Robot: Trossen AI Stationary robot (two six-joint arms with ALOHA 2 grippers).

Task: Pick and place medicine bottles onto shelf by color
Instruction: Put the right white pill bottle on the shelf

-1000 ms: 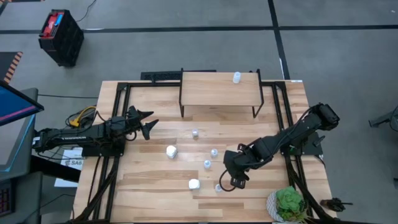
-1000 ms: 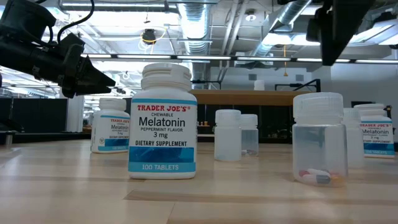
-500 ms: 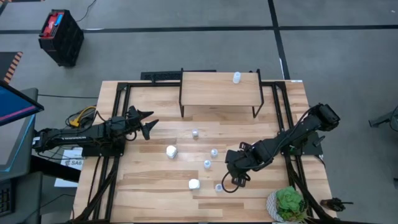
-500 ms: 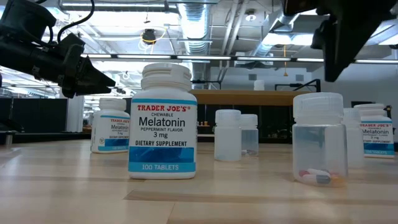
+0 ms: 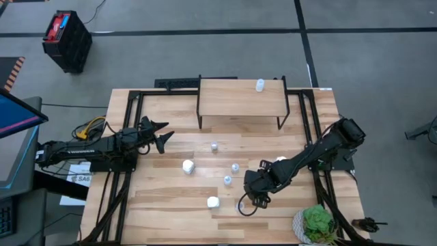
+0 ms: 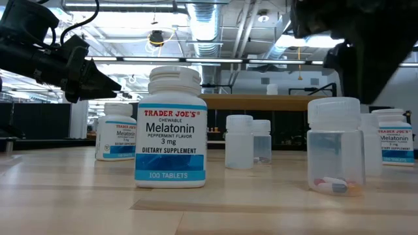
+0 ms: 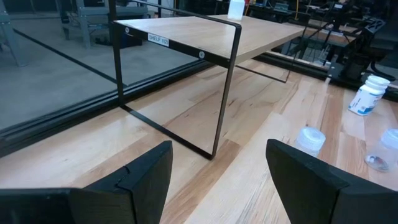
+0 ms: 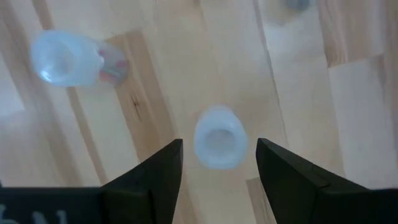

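Observation:
Small translucent medicine bottles (image 5: 235, 167) and chunkier white ones (image 5: 188, 166) stand upright on the wooden table, in front of the shelf (image 5: 240, 97). One small bottle (image 5: 259, 85) stands on the shelf's far right. My right gripper (image 8: 219, 145) is open and points down over a translucent bottle (image 8: 217, 138), one finger on either side of its cap, above it and touching nothing. Close by stands another translucent bottle (image 8: 62, 59) with pills in it. My left gripper (image 5: 162, 137) waits open at the table's left, facing the shelf (image 7: 205, 31).
A white Melatonin bottle (image 6: 171, 127) stands near the front edge, another (image 6: 117, 130) farther back on the left. One more white bottle (image 5: 280, 161) sits under my right arm. A green potted plant (image 5: 317, 224) occupies the near right corner. The shelf's black legs (image 7: 224, 87) rest on the table.
My right gripper has come down toward the translucent bottle near the table's front, tipping a little more toward the vertical. The bottles have kept their places.

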